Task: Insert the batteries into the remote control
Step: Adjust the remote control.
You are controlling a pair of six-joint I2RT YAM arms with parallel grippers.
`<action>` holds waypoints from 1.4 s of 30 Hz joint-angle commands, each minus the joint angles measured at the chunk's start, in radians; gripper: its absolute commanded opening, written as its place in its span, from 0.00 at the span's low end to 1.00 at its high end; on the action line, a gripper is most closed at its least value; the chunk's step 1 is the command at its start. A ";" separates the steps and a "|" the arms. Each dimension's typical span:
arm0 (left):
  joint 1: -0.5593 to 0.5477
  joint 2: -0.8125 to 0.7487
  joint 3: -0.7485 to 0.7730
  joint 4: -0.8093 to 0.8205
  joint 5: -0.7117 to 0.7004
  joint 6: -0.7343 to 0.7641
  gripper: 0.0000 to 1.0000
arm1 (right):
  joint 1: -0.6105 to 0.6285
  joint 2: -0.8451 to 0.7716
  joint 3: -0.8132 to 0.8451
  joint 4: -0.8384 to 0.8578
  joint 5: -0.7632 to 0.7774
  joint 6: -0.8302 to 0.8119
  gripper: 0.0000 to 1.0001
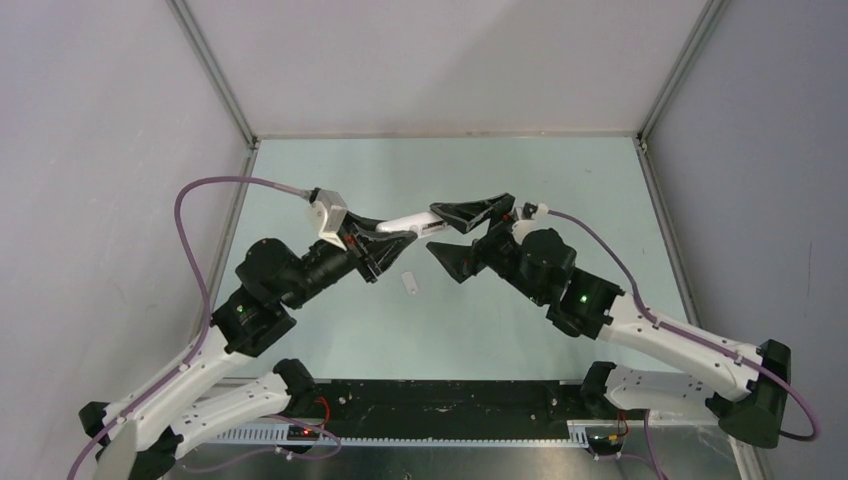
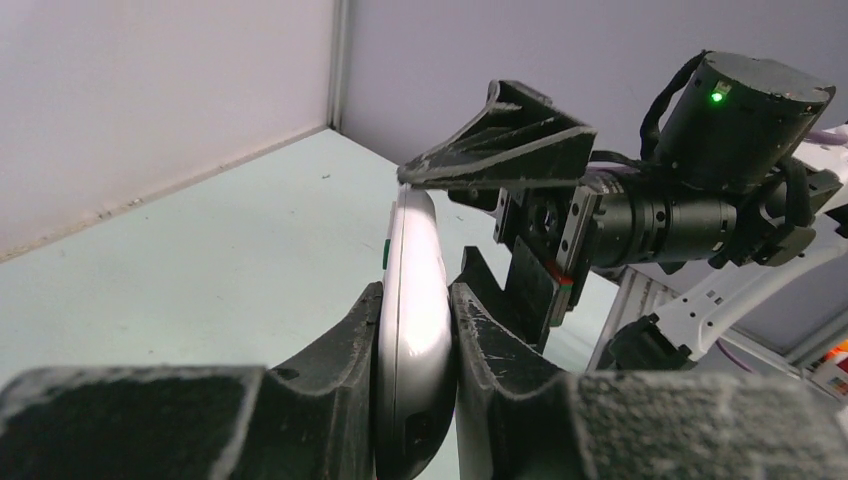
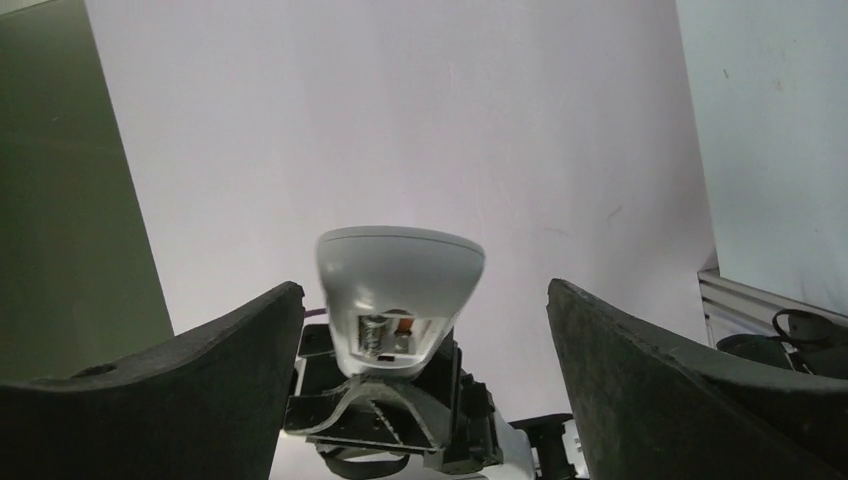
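Observation:
My left gripper (image 1: 385, 240) is shut on the white remote control (image 1: 402, 224), held above the table and pointing right. In the left wrist view the remote control (image 2: 412, 300) stands edge-on between the black fingers (image 2: 335, 350). My right gripper (image 1: 432, 231) is open, with its jaws on either side of the remote's free end. One right finger (image 2: 500, 150) is near, but not touching, the remote's tip. The right wrist view shows the remote control (image 3: 400, 270) end-on between wide jaws, with its open compartment (image 3: 392, 334) showing a spring and an orange-brown piece. No batteries show clearly.
A small white flat piece (image 1: 410, 283) lies on the pale green table (image 1: 500, 170) just below the two grippers. Grey walls and metal frame posts (image 1: 215, 75) close in the table on three sides. A black rail (image 1: 450, 405) runs along the near edge.

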 commanded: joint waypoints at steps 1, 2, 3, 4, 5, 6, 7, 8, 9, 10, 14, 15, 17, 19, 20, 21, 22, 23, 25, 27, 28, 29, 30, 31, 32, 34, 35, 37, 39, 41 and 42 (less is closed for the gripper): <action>-0.022 -0.005 -0.009 0.071 -0.083 0.055 0.00 | 0.005 0.037 0.006 0.094 -0.010 0.067 0.93; -0.024 -0.010 -0.016 0.071 -0.083 0.055 0.00 | 0.005 0.042 0.006 0.103 -0.004 0.069 0.90; -0.026 -0.013 -0.020 0.071 -0.085 0.055 0.00 | 0.005 0.042 0.006 0.107 0.001 0.070 0.88; -0.029 -0.019 -0.029 0.071 -0.086 0.054 0.00 | 0.006 0.043 0.006 0.111 0.010 0.071 0.84; -0.030 -0.022 -0.037 0.071 -0.088 0.051 0.00 | 0.006 0.043 0.005 0.111 0.015 0.073 0.81; -0.031 -0.027 -0.041 0.071 -0.089 0.049 0.00 | 0.005 0.043 0.006 0.109 0.025 0.075 0.77; -0.032 -0.030 -0.047 0.071 -0.089 0.047 0.00 | 0.006 0.044 0.006 0.107 0.027 0.077 0.75; -0.034 -0.030 -0.050 0.071 -0.090 0.046 0.01 | 0.005 0.048 0.006 0.109 0.028 0.079 0.70; -0.035 -0.032 -0.055 0.071 -0.087 0.045 0.01 | 0.005 0.050 0.006 0.112 0.026 0.081 0.68; -0.036 -0.032 -0.057 0.071 -0.087 0.044 0.02 | 0.006 0.056 0.006 0.114 0.021 0.087 0.64; -0.039 -0.028 -0.060 0.073 -0.087 0.037 0.03 | 0.009 0.083 0.006 0.121 -0.008 0.112 0.56; -0.040 -0.028 -0.061 0.075 -0.085 0.035 0.03 | 0.011 0.087 0.006 0.122 -0.010 0.116 0.56; -0.041 -0.030 -0.064 0.076 -0.081 0.032 0.03 | 0.011 0.102 0.006 0.128 -0.017 0.123 0.56; -0.042 -0.033 -0.070 0.076 -0.078 0.028 0.03 | 0.011 0.109 0.006 0.134 -0.020 0.125 0.58; -0.042 -0.034 -0.076 0.076 -0.078 0.025 0.03 | 0.011 0.110 0.006 0.135 -0.021 0.125 0.57; -0.042 -0.038 -0.079 0.076 -0.079 0.023 0.03 | 0.012 0.111 0.006 0.133 -0.021 0.124 0.52; -0.043 -0.044 -0.085 0.075 -0.080 0.017 0.04 | 0.012 0.110 0.006 0.130 -0.020 0.117 0.49; -0.044 -0.047 -0.088 0.075 -0.080 0.013 0.05 | 0.008 0.109 0.006 0.127 -0.020 0.114 0.43; -0.044 -0.054 -0.098 0.074 -0.073 0.006 0.09 | 0.001 0.104 0.006 0.118 -0.020 0.079 0.33; -0.044 -0.060 -0.104 0.058 -0.059 0.001 0.19 | -0.006 0.096 0.006 0.102 -0.019 0.042 0.25; -0.043 -0.060 -0.104 0.040 -0.056 -0.002 0.24 | -0.009 0.093 0.006 0.088 -0.020 0.029 0.23; -0.043 -0.059 -0.103 0.020 -0.051 -0.005 0.33 | -0.015 0.085 0.006 0.078 -0.022 0.004 0.20; -0.043 -0.058 -0.098 -0.015 -0.051 -0.010 0.37 | -0.018 0.081 0.006 0.056 -0.023 -0.011 0.19; -0.043 -0.057 -0.095 -0.031 -0.048 -0.013 0.42 | -0.020 0.071 0.006 0.046 -0.023 -0.038 0.16; -0.042 -0.052 -0.090 -0.062 -0.045 -0.020 0.45 | -0.021 0.065 0.006 0.018 -0.020 -0.048 0.16; -0.043 -0.048 -0.090 -0.095 -0.032 -0.031 0.51 | -0.022 0.048 0.006 -0.025 -0.012 -0.086 0.14; -0.044 -0.049 -0.091 -0.102 -0.022 -0.034 0.55 | -0.021 0.036 0.006 -0.034 -0.003 -0.112 0.12; -0.043 -0.054 -0.097 -0.118 -0.016 -0.050 0.63 | -0.023 0.018 0.006 -0.088 -0.001 -0.159 0.11; -0.042 -0.060 -0.102 -0.130 -0.014 -0.067 0.69 | -0.028 -0.002 0.006 -0.129 0.003 -0.194 0.09; -0.042 -0.059 -0.104 -0.141 0.000 -0.078 0.74 | -0.042 -0.014 0.009 -0.152 -0.013 -0.237 0.09; -0.042 -0.053 -0.105 -0.147 0.015 -0.081 0.74 | -0.047 -0.019 0.012 -0.173 -0.027 -0.249 0.08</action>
